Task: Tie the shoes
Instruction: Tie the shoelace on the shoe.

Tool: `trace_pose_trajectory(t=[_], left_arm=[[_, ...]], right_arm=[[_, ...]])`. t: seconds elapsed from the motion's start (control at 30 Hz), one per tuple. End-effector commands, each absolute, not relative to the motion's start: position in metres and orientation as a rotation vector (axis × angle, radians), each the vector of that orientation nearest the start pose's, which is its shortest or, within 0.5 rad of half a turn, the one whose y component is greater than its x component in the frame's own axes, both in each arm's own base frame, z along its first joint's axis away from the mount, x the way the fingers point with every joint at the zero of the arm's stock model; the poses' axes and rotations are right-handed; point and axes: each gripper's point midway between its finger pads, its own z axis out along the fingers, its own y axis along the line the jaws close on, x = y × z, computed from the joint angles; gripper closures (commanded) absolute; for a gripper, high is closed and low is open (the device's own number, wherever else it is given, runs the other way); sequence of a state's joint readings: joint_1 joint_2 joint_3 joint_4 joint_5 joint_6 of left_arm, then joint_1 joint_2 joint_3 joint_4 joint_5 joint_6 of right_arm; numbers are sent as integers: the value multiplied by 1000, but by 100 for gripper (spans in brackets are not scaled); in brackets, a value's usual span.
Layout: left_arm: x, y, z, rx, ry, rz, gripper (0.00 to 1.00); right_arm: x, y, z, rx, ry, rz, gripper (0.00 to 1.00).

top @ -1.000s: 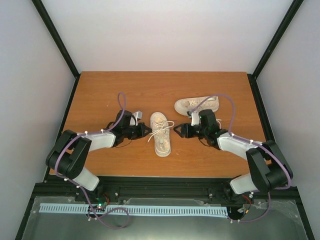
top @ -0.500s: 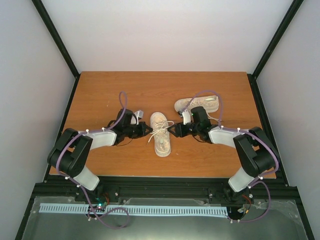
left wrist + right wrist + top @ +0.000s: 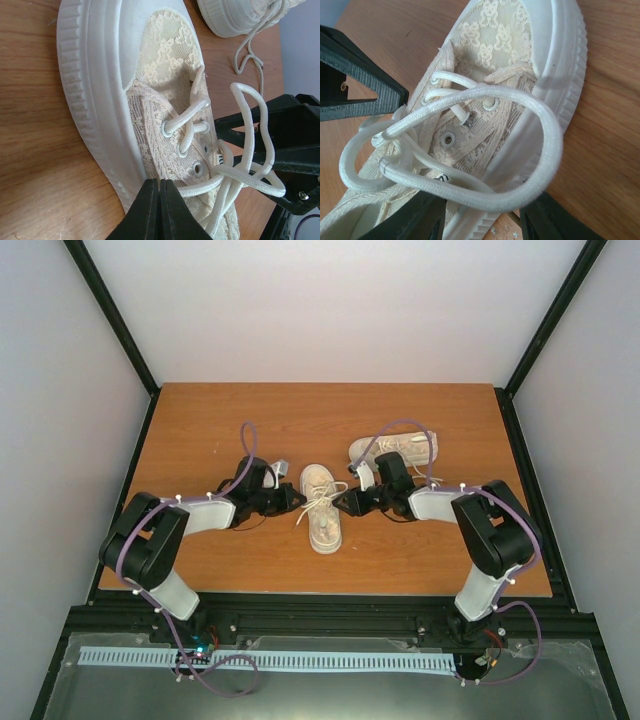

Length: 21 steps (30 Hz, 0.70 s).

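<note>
One cream lace-pattern shoe point(image 3: 322, 510) lies mid-table, toe away from me, with its white laces point(image 3: 332, 491) loose. The second shoe point(image 3: 396, 449) stands upright behind and to the right. My left gripper point(image 3: 297, 500) is shut, with its tip point(image 3: 160, 186) against the shoe's left side point(image 3: 100, 110). A lace point(image 3: 210, 184) runs out from behind its right finger. My right gripper point(image 3: 345, 502) is open at the shoe's right side. A big lace loop point(image 3: 540, 150) lies across the gap between its fingers point(image 3: 415, 220). It also shows in the left wrist view point(image 3: 227, 142).
The wooden table point(image 3: 200, 430) ends at a black frame rail along its near edge point(image 3: 320, 605). The second shoe's loose lace point(image 3: 250, 55) trails on the wood just beyond the first shoe. Grey walls enclose the left, right and back.
My right gripper has moved slightly left at the first shoe's right side. My left gripper has edged slightly right against the shoe. The shoes have not moved.
</note>
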<state>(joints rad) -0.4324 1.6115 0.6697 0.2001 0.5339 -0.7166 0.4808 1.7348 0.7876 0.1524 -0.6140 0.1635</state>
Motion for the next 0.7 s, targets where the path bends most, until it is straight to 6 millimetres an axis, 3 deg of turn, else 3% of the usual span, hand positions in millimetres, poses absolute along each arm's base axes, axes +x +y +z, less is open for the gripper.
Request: trace_pose_trajectory(t=[0.0,0.2,0.27,0.33,0.5,0.67], left_arm=[[324,-245,74,-16,2464,-1170,99],[326,-246,77,-13,2457,-1171,99],[328,-246,79,-13,2450,-1172,97],[330,-247,82,-14,2442,-1173,86],[333,-245,88,-20,2422,-1163,48],[332,-245,93,8,2400,-1161,34]], right_arm=[[313,284,63,-744,2277,1064,63],[310,282,64,-737,2288,1057,93],[306,280,65,-733,2293,1061,97],[300,277,65,-726,2306,1063,97],[283,264,60,-676,2381,1036,97],[263,251,52,-606,2486,1026,97]])
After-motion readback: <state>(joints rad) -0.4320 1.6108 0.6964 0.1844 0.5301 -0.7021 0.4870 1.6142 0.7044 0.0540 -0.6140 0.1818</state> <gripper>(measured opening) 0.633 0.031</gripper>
